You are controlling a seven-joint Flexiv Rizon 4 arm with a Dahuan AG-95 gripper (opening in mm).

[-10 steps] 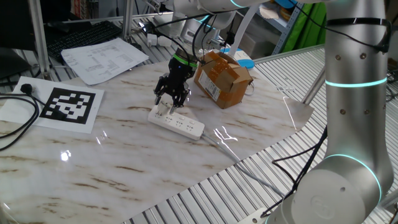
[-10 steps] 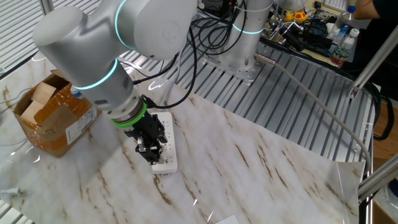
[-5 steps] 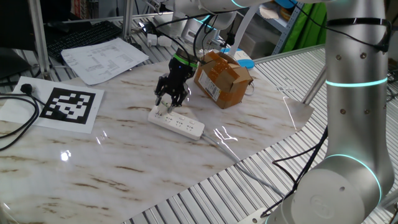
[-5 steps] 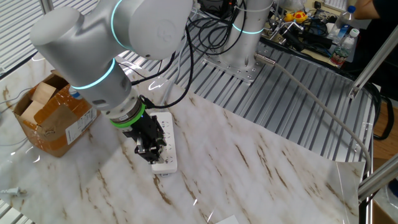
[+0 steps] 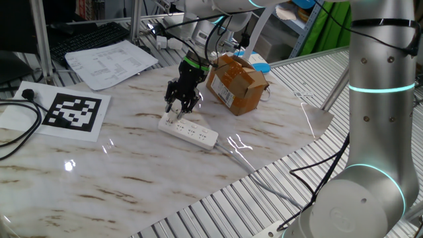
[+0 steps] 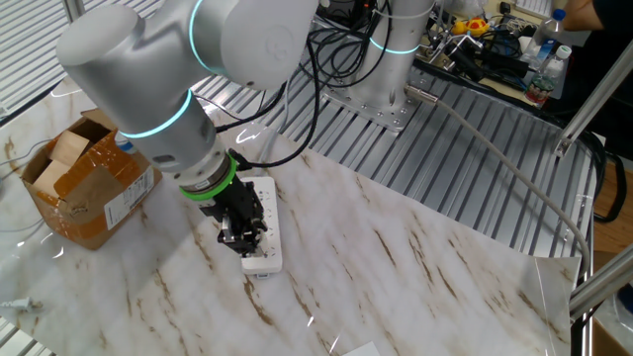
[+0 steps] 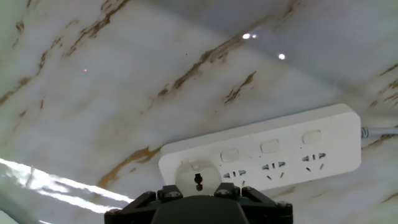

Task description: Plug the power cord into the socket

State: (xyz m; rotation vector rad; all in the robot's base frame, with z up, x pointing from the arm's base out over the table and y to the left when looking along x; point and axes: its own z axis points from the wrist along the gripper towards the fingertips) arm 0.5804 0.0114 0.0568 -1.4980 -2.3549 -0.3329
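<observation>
— Scanning from your left in one fixed view, what do you have on the marble table (image 5: pixel 132 172)?

— You have a black cable (image 5: pixel 16 142) curling in at the edge, then a printed marker sheet (image 5: pixel 71 112), and a stack of papers (image 5: pixel 109 63) further back. Mid-table lies the socket (image 5: pixel 188 129), a long white strip set at a slant, with the gripper (image 5: pixel 180 109) poised over its left end. Just right of that stands a brown cardboard box (image 5: pixel 236 82), and the silver robot arm (image 5: pixel 377 119) rises at the far right.

— And from the other side?

— There you see the box (image 6: pixel 84 193) at the left, then the gripper (image 6: pixel 240 229) above the near end of the socket (image 6: pixel 263 227).

— Where's the power cord?

— Look at the hand view: the power cord (image 7: pixel 197 179), a small round white piece with a dark mark, sits at the left end of the socket (image 7: pixel 267 155), right at the black gripper body. Three outlets with switches run on to its right, and a thin pale cable (image 7: pixel 379 130) leaves the strip's far end.

— Is the claw gripping it?

— It is closing on it; the fingers show in the first fixed view
</observation>
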